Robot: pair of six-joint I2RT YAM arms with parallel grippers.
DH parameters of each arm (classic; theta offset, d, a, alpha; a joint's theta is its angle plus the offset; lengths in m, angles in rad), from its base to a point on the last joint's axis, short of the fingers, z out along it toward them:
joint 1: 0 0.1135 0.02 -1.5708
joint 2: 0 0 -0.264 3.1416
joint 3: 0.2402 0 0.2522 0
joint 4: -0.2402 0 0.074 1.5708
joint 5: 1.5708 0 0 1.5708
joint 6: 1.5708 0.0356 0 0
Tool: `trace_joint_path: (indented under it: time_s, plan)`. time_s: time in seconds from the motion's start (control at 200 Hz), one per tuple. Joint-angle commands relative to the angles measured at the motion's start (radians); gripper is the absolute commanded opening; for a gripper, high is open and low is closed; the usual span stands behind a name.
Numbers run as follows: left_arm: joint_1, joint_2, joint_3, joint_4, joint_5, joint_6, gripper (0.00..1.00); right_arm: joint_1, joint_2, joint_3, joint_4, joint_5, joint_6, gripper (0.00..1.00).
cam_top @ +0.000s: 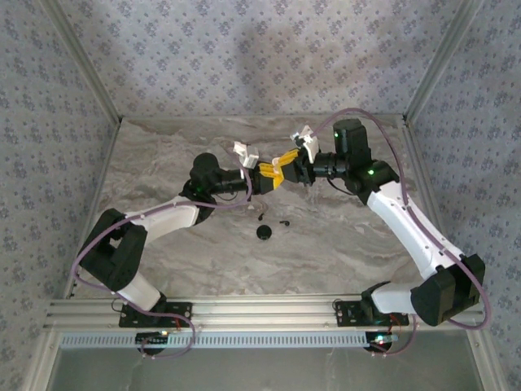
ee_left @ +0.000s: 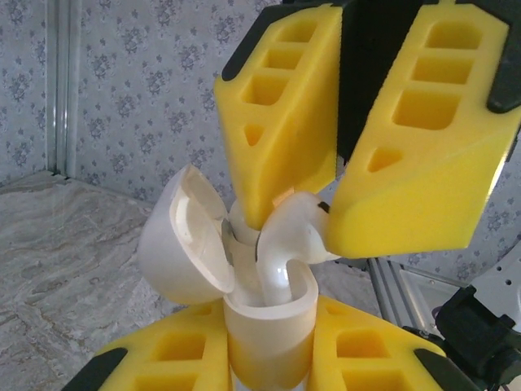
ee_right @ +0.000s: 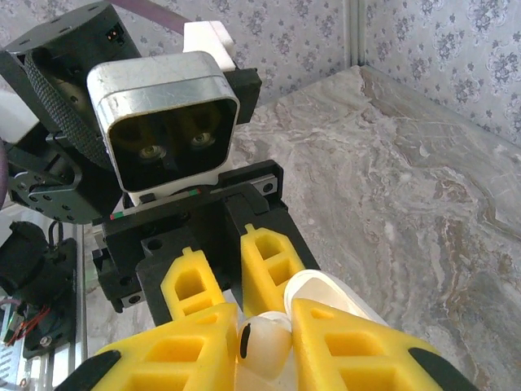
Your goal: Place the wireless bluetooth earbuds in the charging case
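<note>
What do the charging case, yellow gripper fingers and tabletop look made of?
charging case: glossy white hard plastic, going by sharp highlights.
gripper fingers: matte yellow, cut-out cells; printed plastic or foam, unclear.
tabletop: marble-veined, dull sheen; stone or a printed sheet, cannot tell.

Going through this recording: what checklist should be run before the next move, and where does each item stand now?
1. The charging case clamped in the left gripper: ok.
2. The lid swung open: ok.
3. The right gripper free to fetch a bud: not ok, it pinches a white rounded part at the case's mouth.
4. The earbuds in the case: not ok, a white one is still at the case's mouth, between the right gripper's fingers.
5. Sockets unobstructed: cannot tell, fingers hide them.
</note>
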Motion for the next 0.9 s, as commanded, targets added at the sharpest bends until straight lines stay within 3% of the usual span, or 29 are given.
trace_joint_path:
  time_s: [0.0,0.46,0.894]
  plan:
    - [-0.03,-0.024,0.062,0.107,0.096,0.035,0.2,-0.004,0.034,0.02,-0.074,-0.001,-0.03,0.25]
    - [-0.03,-0.026,0.069,0.076,0.09,0.049,0.2,-0.009,0.017,0.018,-0.075,0.064,-0.039,0.27]
    - [-0.03,-0.03,0.054,0.042,0.052,0.075,0.2,-0.01,-0.028,0.008,-0.038,0.087,-0.011,0.39]
